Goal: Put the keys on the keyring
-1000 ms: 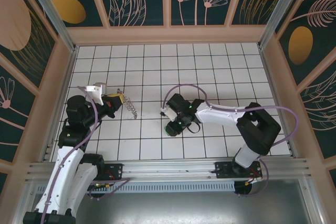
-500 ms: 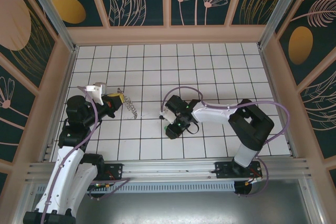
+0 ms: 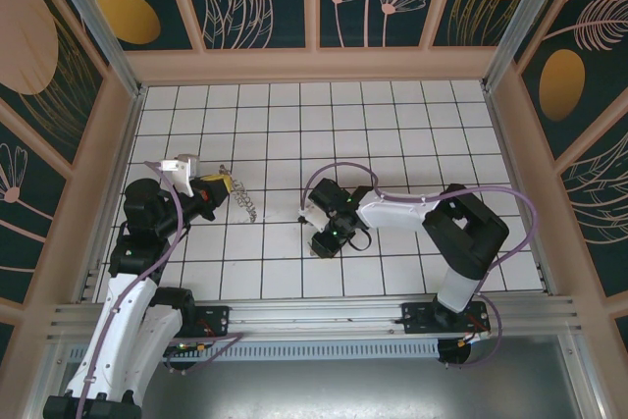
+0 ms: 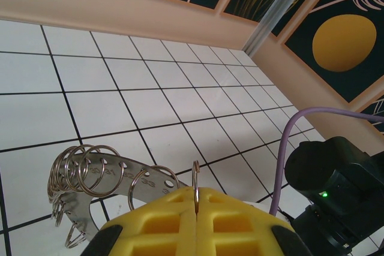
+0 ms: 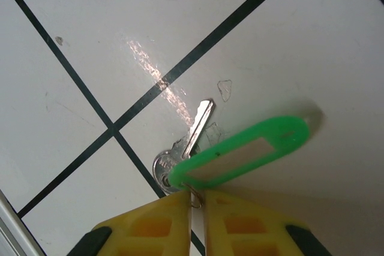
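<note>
R gripper [image 5: 196, 205] fingers stood nearly shut, closing on the small link [image 5: 195, 198] at the key [image 5: 193, 129] head. Key and green tag [image 5: 240, 151] lay flat on the tile floor [image 5: 288, 46]. L gripper [image 4: 197, 201] fingers were clamped on the keyring [image 4: 195, 175], held edge-up. Key appeared light, stiff, slippery; rec. hold at link or head, not tag.

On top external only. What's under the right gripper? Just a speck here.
Observer: A silver key with a green tag, flat on the tile; the right gripper straddles the small loop at the tag's end.
Operator: Gripped?
Observer: Jaws nearly together around it; can't tell if they bite.
Operator: Left?
Observer: The left gripper is shut on one upright ring of a bunch strung on a perforated metal strip.
</note>
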